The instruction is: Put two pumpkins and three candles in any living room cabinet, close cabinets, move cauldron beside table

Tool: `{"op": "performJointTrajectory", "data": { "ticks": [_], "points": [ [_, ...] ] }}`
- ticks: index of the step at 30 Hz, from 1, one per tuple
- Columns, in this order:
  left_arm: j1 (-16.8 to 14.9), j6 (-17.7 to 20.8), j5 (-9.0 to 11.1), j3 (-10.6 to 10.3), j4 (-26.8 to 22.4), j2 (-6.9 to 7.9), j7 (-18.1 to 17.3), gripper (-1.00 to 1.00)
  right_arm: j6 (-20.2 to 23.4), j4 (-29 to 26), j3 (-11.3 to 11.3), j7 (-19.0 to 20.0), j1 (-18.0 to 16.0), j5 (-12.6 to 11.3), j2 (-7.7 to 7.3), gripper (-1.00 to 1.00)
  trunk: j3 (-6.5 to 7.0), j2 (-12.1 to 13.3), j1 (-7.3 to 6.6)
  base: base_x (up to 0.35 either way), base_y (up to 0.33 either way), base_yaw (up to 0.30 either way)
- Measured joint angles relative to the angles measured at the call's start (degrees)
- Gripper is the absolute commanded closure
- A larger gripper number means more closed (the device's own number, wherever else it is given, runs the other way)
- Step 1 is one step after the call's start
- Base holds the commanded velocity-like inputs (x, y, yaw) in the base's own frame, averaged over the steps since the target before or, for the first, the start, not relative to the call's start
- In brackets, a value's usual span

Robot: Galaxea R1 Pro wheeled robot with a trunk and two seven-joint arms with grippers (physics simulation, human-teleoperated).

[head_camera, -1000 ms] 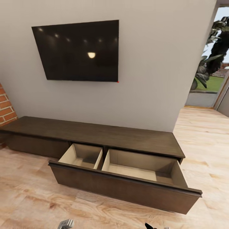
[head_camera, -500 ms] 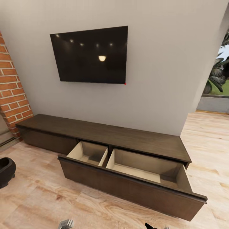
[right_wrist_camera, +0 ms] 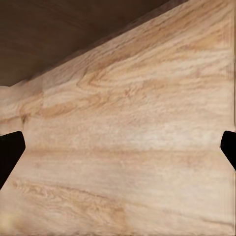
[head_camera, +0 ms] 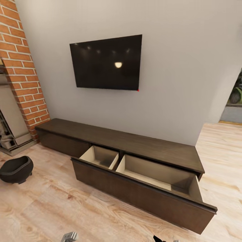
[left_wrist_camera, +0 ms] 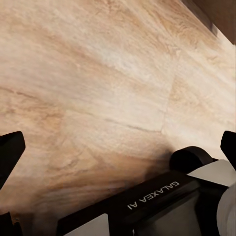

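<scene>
We read "GALAXEA AI" on the robot's body beneath the left gripper. Both the left and right gripper point down at the wooden floor, jaws wide and empty. The cabinet stands along the wall with its drawer pulled out. The cauldron sits on the floor near the cabinet's left end.

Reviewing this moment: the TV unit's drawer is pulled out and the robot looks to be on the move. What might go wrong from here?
Two risks, both judgement calls:
1. The open drawer of the cabinet juts far over the floor; the base or an arm may clip its front while turning nearby.
2. The cauldron sits on the floor near the fireplace, low at the head view's edge, so it may be bumped while driving.
</scene>
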Motion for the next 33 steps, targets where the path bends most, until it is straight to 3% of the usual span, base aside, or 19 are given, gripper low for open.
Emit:
{"op": "performJointTrajectory", "data": {
  "ticks": [28,33],
  "points": [
    [0.0,0.0,0.0,0.0,0.0,0.0,0.0,-1.0,0.1,0.0,0.2,-0.1,0.0,0.1,-0.01,-1.0,2.22,0.0,0.0,-0.215,-0.172,0.196],
    [0.0,-0.1,0.0,0.0,0.0,0.0,0.0,-1.0,0.2,0.0,0.4,-2.1,0.0,0.3,-0.01,-1.0,2.43,0.0,0.0,-0.229,-0.166,0.266]
  ]
}}
